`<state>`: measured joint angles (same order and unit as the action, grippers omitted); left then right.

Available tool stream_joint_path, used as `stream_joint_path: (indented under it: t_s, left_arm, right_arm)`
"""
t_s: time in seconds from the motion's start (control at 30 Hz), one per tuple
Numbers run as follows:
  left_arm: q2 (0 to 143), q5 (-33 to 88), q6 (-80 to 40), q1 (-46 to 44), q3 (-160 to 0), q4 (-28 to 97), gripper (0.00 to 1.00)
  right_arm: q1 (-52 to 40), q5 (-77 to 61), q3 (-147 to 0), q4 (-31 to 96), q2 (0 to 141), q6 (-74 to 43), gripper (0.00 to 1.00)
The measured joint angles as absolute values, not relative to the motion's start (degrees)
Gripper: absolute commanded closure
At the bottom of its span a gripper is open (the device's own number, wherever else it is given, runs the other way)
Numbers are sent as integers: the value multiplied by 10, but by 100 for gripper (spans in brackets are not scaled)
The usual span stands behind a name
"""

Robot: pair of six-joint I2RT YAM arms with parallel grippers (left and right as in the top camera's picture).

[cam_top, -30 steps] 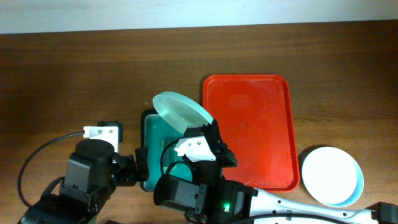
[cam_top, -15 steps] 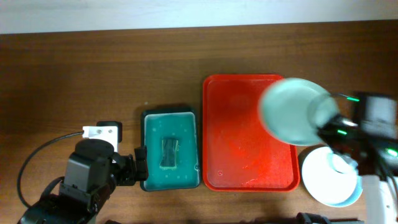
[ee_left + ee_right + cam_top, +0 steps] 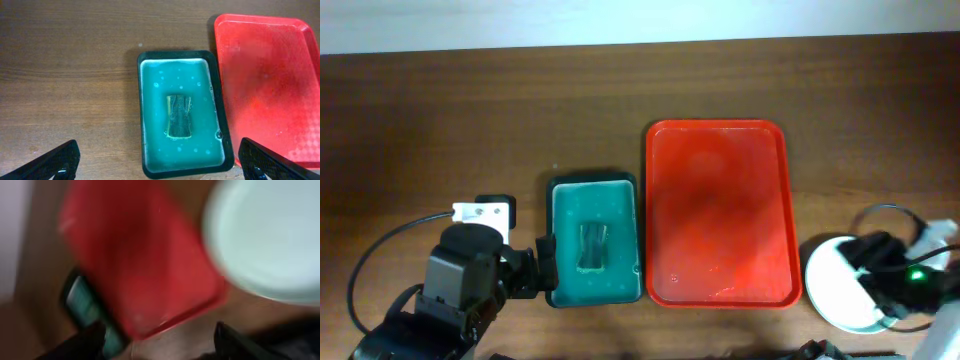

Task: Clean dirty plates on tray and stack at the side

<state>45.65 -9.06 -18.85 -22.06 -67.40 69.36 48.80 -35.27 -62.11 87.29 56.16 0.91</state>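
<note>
From above, the red tray (image 3: 720,215) holds no plate. The plates (image 3: 832,290) sit stacked just beside its near right corner on the brown wooden table (image 3: 470,120), under my right arm (image 3: 885,262), with a pale wall (image 3: 620,20) beyond. My left wrist view shows my left pincer (image 3: 159,152) spread and holding nothing above the teal tray (image 3: 140,125) and its sponge (image 3: 179,116), parked out of the way, I judge. My right wrist view is blurred, but my right pincer (image 3: 160,330) looks spread and holds nothing, with the top plate just ahead.

A dark teal tray (image 3: 568,215) lies on the brown wooden bench (image 3: 440,110), filled with pale green liquid dotted with bubbles. A small dark sponge (image 3: 592,247) rests at its middle.
</note>
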Motion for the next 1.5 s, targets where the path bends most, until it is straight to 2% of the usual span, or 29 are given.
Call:
stream_joint_path:
  t_s: [0.07,0.13,0.23,0.27,0.37,0.4,0.6,0.63,0.67,0.73,1.2,1.27,1.33,1.43,1.5]
  left_arm:
    - [456,-92,-188,-221,-674,693,1]
    - [456,-93,-188,-220,-674,695,1]
    - [456,-93,-189,-220,-674,694,1]
    - [456,-93,-189,-220,-674,695,1]
    - [456,-93,-189,-220,-674,693,0]
    - [456,-93,-188,-220,-674,693,1]
    - [456,-93,-188,-220,-674,694,1]
    - [456,-93,-189,-220,-674,695,1]
    - [456,-93,-189,-220,-674,694,0]
    - [456,-93,-188,-220,-674,693,1]
    - [456,-95,-188,-220,-674,695,1]
    - [414,-114,-188,-176,-641,592,1]
    - [319,-89,-188,-82,-544,460,1]
    - [167,-27,-188,11,-312,258,1]
    - [74,-8,-189,24,-180,147,1]
  right_arm:
    - [355,-419,-637,883,447,83,2]
    - [269,-439,-642,891,374,107,2]
    - [212,-398,-642,874,350,131,2]
    - [209,-379,-642,841,350,152,2]
    - [89,-336,-620,614,333,224,2]
    - [48,-318,-566,519,292,234,2]
    - [35,-288,-234,335,62,218,2]
    - [35,-285,-157,245,16,188,2]
    - [35,-284,-117,212,8,168,2]
    - [35,-283,-37,36,7,146,2]
    - [35,-283,-7,24,7,137,2]
    - [35,-283,-7,25,7,137,2]
    - [35,-281,-7,25,6,137,2]
    - [35,-279,-7,25,6,137,2]
    - [35,-279,-7,25,7,137,2]
